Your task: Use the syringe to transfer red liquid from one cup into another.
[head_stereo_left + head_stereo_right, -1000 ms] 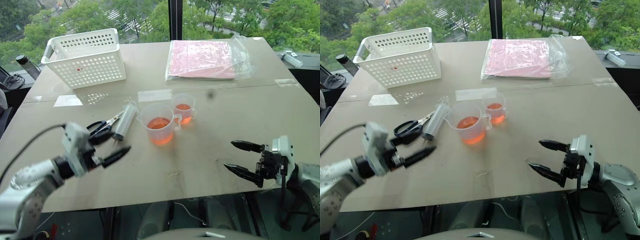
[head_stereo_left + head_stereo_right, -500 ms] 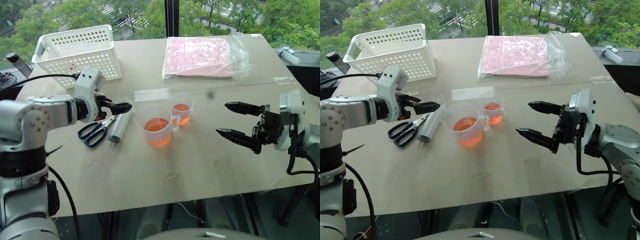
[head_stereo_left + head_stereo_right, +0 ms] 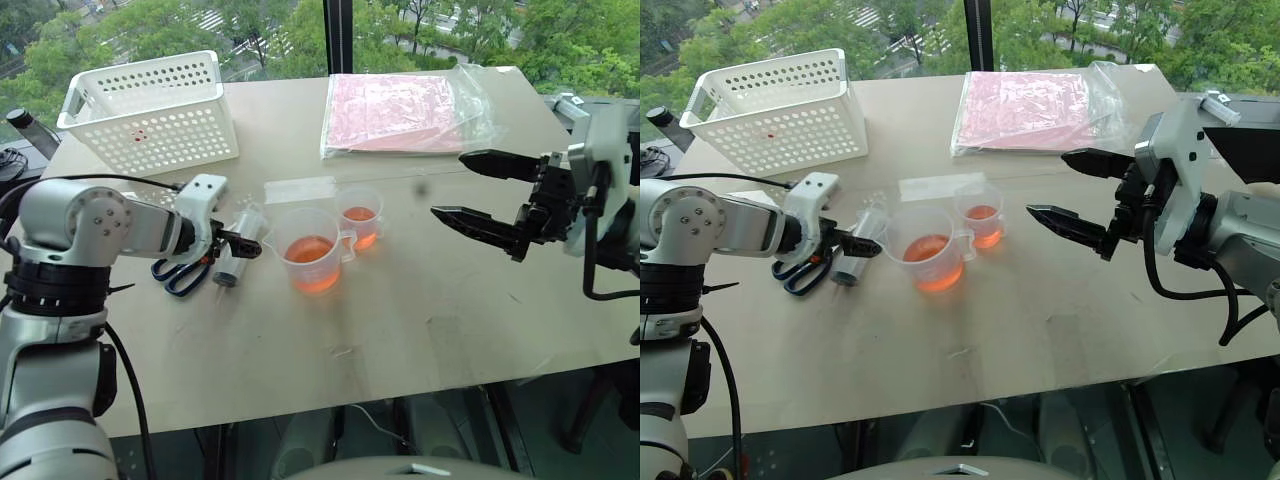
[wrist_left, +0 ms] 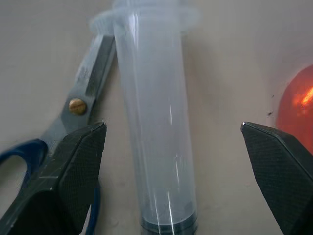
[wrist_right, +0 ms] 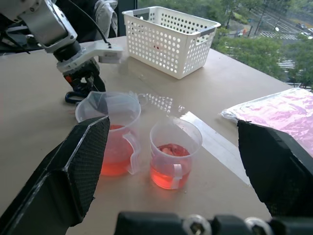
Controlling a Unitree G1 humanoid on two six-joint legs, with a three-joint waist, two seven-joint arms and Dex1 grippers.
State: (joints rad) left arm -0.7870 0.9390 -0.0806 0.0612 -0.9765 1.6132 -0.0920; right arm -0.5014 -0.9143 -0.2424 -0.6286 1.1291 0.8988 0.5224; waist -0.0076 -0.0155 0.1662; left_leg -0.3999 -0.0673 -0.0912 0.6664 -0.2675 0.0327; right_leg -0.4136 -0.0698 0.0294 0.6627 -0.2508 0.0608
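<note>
The syringe (image 3: 236,255) lies flat on the table — a thick clear barrel, empty, its flange end toward the far side and its dark plunger seal near the other end. Just beside it stands the larger measuring cup (image 3: 309,250), clear, upright, with a side handle, about a third full of orange-red liquid (image 3: 314,250). The smaller cup (image 3: 361,217) stands upright just beyond that handle — it holds a shallow layer of the same red liquid.

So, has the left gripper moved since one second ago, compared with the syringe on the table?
Yes. The left gripper has come from just in front of the syringe's near end to over the syringe, its open fingers now on either side of the barrel, beside the scissors.
</note>
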